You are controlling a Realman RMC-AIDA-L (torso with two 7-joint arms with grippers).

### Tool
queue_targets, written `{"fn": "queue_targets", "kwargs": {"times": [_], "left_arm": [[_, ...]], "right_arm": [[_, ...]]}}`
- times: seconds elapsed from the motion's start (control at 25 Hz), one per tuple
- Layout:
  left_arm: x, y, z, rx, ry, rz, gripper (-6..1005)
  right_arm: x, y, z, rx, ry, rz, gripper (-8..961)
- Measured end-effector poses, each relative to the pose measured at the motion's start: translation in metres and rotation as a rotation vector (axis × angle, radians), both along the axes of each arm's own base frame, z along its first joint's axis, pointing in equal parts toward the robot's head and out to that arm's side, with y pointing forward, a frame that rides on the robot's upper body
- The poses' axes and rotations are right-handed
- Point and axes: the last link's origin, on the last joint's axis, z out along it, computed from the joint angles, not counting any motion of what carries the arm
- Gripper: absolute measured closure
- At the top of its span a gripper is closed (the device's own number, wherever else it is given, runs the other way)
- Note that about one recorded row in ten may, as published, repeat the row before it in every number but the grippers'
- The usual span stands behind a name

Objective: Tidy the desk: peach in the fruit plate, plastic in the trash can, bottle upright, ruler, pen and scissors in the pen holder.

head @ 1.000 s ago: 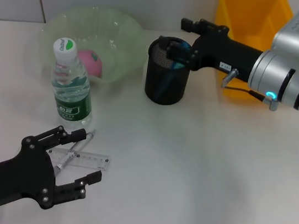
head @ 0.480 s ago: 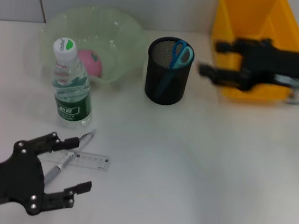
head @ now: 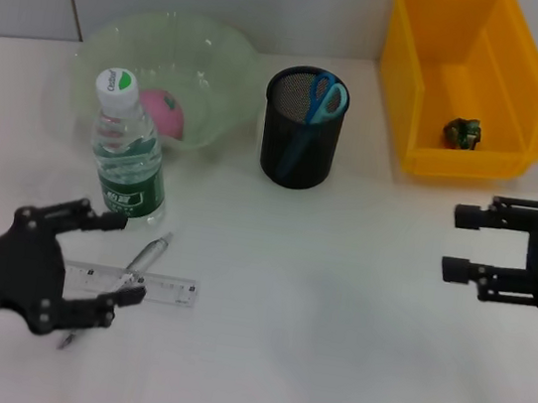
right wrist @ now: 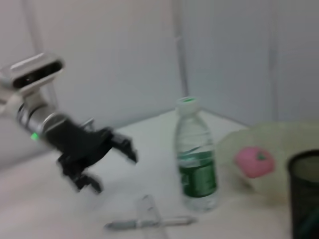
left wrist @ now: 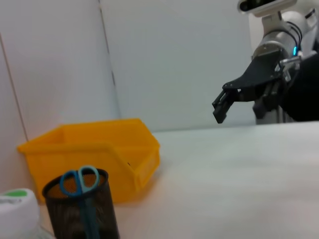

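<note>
In the head view the left gripper (head: 109, 254) hangs low over the desk (head: 334, 311) with its fingers spread wide and holding nothing. The clear ruler (head: 151, 288) lies flat between those fingers, its near end hidden under the claw. The pen (head: 141, 256) lies slanted across the ruler; most of its lower part is covered by the lower finger, and only a dark tip peeks out below. Just beyond the claw the bottle (head: 126, 153) stands upright with its cap on. Farther off, the peach (head: 163, 112) sits in the pale green fruit plate (head: 106, 43). The right gripper (head: 459, 243) hovers wide open and empty, just in front of the yellow trash can (head: 455, 160), where a small crumpled dark scrap (head: 462, 131) lies on the floor; whether it is plastic cannot be told. Away to that claw's open side, the black mesh pen holder (head: 298, 151) carries the blue scissors (head: 321, 97), handles up, blades hidden inside.

The left wrist view shows none of that arm's own fingers. The holder with the scissors is cut off at the frame edge, the yellow bin stands behind it, and the right claw shows far off, parted.

The right wrist view is blurred by motion. The left claw shows open above the desk, with pen and ruler faint beside the upright bottle, and the peach is a pink smear in the plate
</note>
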Motion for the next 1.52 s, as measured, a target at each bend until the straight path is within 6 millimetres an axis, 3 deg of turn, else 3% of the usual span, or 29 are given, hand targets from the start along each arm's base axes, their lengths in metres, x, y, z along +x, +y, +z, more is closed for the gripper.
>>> {"fn": "queue_targets", "kwargs": {"times": [0.16, 0.44, 1.0, 1.52], "left_arm": [[0.011, 0.019, -0.003, -0.079, 0.105, -0.052, 209], [0.035, 0.040, -0.017, -0.186, 0.319, -0.171, 209], [0.064, 0.068, -0.016, -0.203, 0.562, -0.322, 209], [0.081, 0.084, -0.031, -0.216, 0.726, -0.382, 208]], "right_arm": [[0.018, -0.001, 0.001, 0.029, 0.070, -0.074, 259], [0.033, -0.007, 0.011, -0.031, 0.029, -0.164, 259], [0.030, -0.004, 0.009, -0.056, 0.027, -0.184, 259], [0.026, 0.001, 0.004, -0.064, 0.020, -0.185, 260]]}}
